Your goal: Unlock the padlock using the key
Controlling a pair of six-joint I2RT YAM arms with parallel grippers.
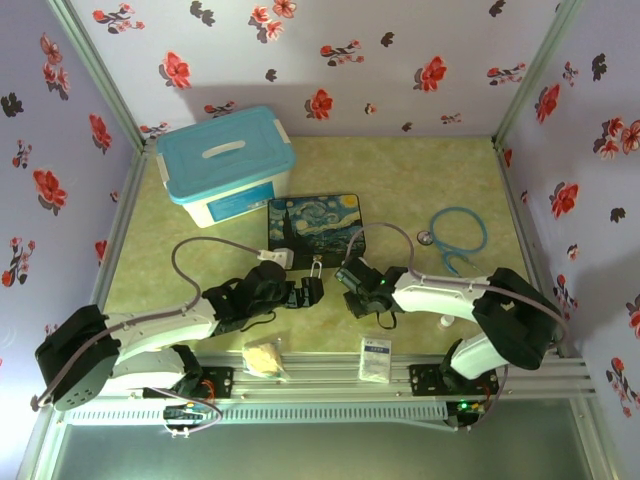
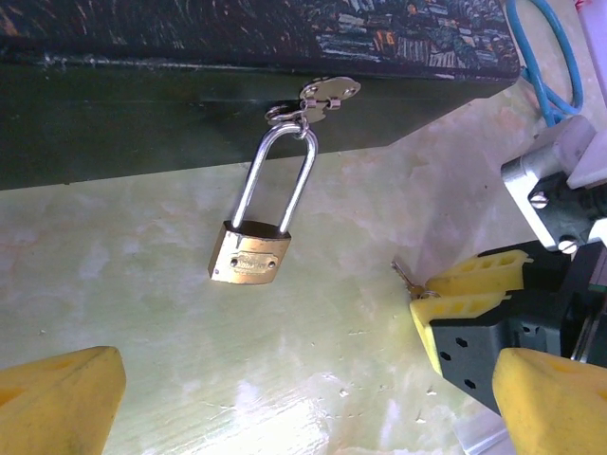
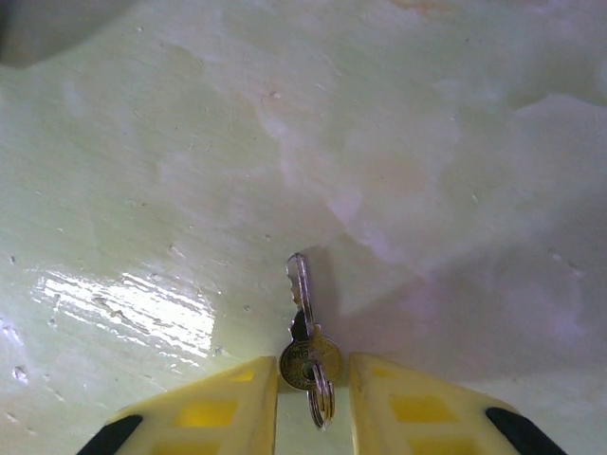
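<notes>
While the left gripper (image 2: 303, 417) spreads its fingers (image 2: 57, 398) wide on nothing along the bottom of its wrist view, the right gripper (image 3: 313, 384) has its fingers (image 3: 228, 403) set close on either side of the key (image 3: 305, 341) head at bottom centre; whether they pinch it I cannot tell. The padlock (image 2: 249, 256), upper middle, hangs from the tin (image 2: 190, 104) by the hasp (image 2: 327, 93).

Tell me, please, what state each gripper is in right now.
Left gripper: open, holding nothing.
Right gripper: fingers flank the key; whether it grips cannot be told.
</notes>
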